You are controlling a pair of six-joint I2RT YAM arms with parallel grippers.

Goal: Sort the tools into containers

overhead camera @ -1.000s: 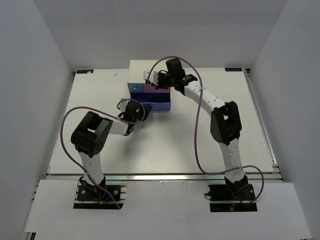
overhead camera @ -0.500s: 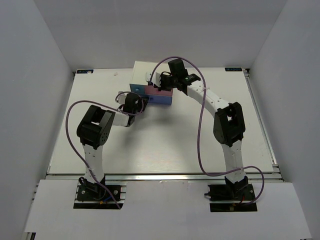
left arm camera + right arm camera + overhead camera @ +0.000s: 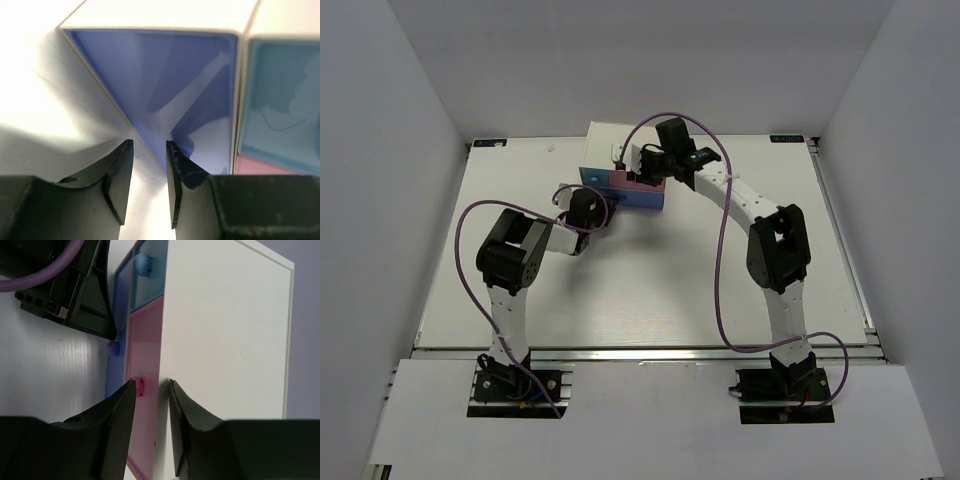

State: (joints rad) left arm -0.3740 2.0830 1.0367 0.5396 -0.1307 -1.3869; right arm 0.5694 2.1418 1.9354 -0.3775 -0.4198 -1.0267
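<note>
While both arms reached over the surface (image 3: 520,290), my left pincer (image 3: 149,143) hung released and empty just beside the periwinkle drawer (image 3: 150,75); farther back, the right pincer (image 3: 151,382), also released, hovered at the pink knob (image 3: 138,387). One white cabinet (image 3: 610,135), three drawers, three knobs.

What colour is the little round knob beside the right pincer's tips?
Pink, like its drawer front; the knob shows best in the right wrist view.
</note>
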